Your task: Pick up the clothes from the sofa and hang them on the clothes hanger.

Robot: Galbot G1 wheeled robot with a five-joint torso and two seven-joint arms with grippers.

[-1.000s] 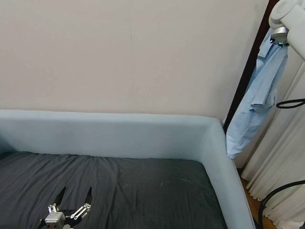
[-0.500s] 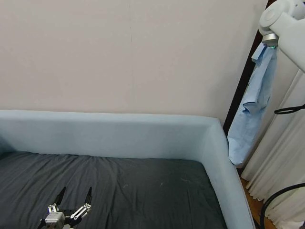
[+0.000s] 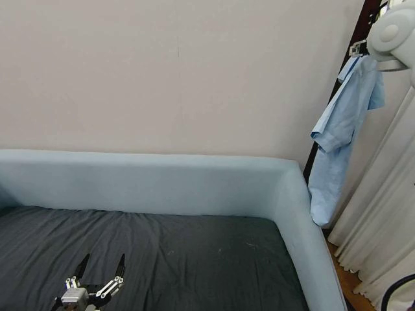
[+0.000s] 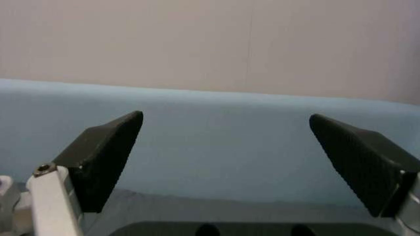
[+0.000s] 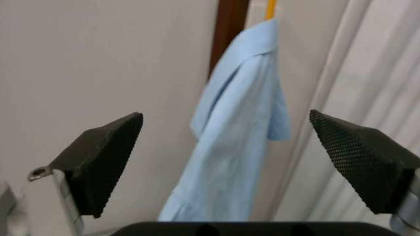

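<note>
**Desk:** What does the head view show?

**Caption:** The left pincer [image 3: 102, 262], spread wide and empty, hovers over the front left of the dark grey seat cushion [image 3: 194, 259] of a pale blue upholstered sofa [image 3: 194, 181]. A light blue short-sleeved shirt [image 3: 340, 129] hangs beyond the sofa's right end, just beside the raised white right arm [image 3: 392, 29].

**Desk:** Left wrist view?

**Caption:** Its black textured fingers [image 4: 105, 157] stand far apart with nothing between them, facing the sofa's backrest.

**Desk:** Right wrist view?

**Caption:** The right pincer [image 5: 225, 118] gapes fully and grips nothing. The shirt hangs clear ahead of it, collar topmost at a thin yellow bar [image 5: 270, 9], between a dark brown frame [image 5: 229, 29] and white pleated curtains [image 5: 367, 59].
</note>
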